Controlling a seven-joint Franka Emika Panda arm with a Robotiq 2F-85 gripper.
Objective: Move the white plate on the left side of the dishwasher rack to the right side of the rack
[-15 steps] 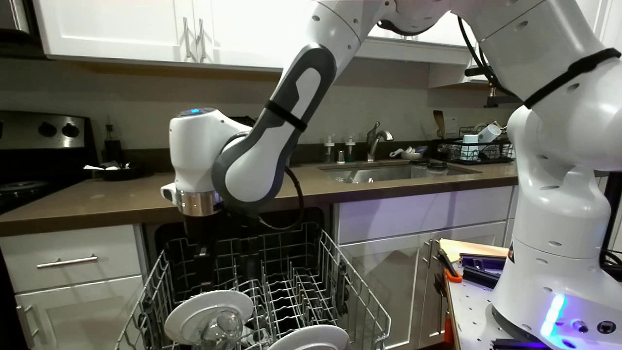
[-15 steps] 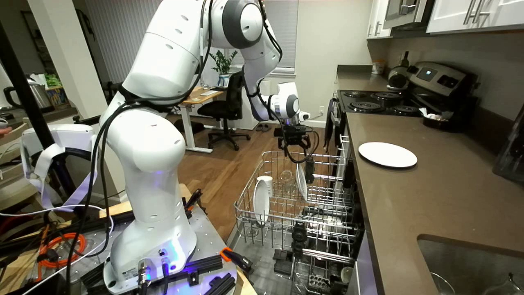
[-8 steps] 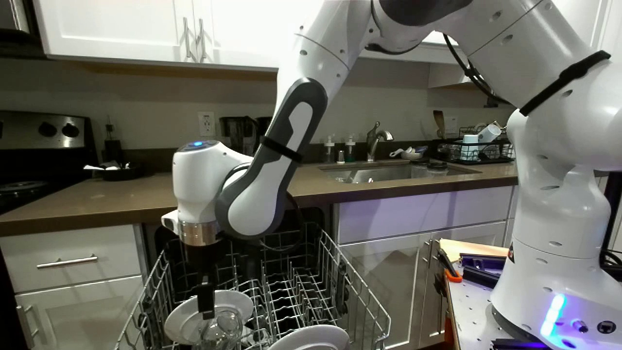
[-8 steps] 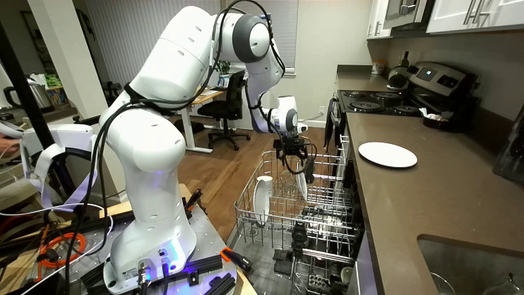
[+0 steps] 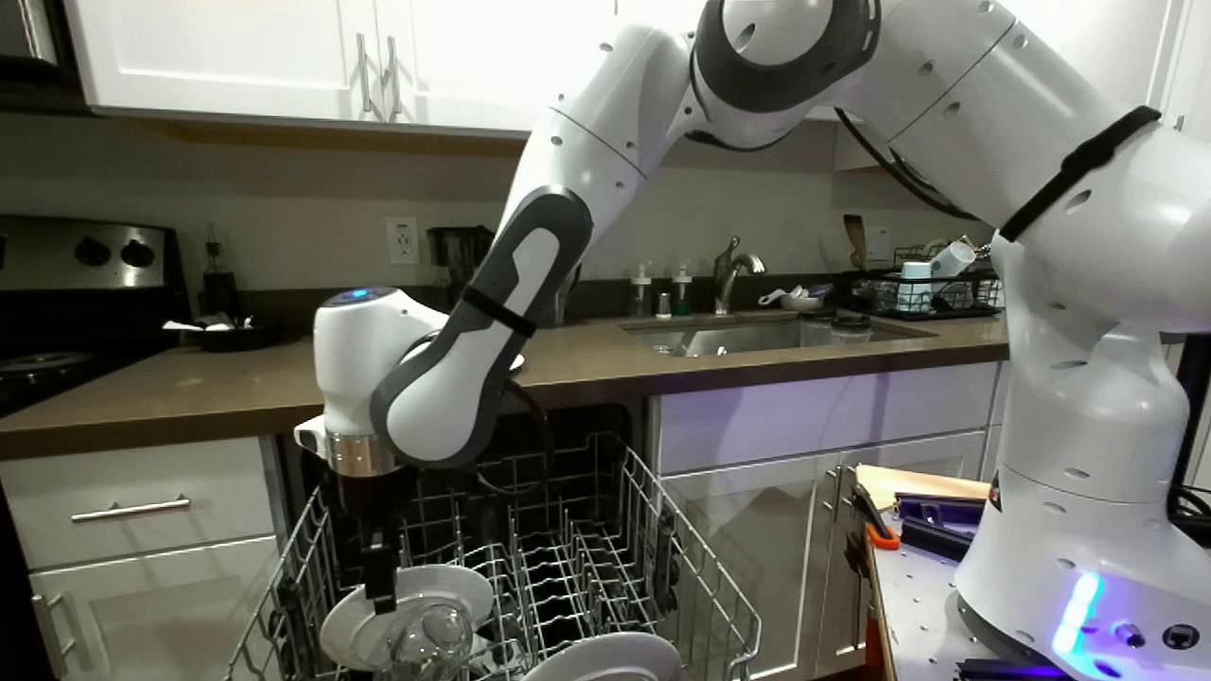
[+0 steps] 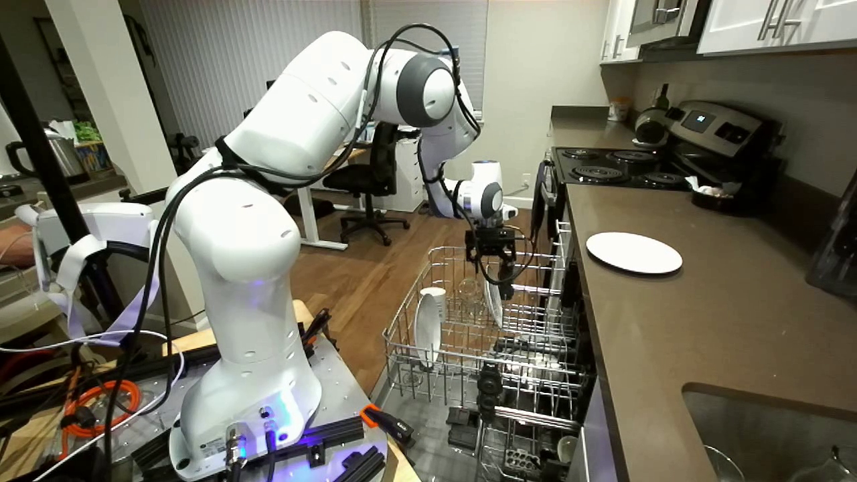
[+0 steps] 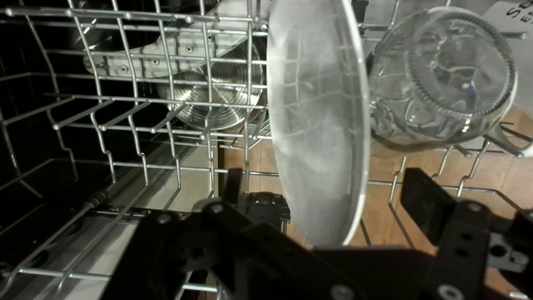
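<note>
White plate [image 7: 316, 125] lined up, not yet gripped

Setting up the grasp seems the step in hand. The gripper [image 7: 327, 196] is spread wide, the plate showing within its opening and leaning at the left of the dishwasher rack [image 5: 695, 537]. The next move calls for closing on the rim, then lifting past the clear glass [image 7: 437, 83].

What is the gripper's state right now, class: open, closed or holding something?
Gripper: open, holding nothing; jaws apart, either side of the white plate in the wrist view.
</note>
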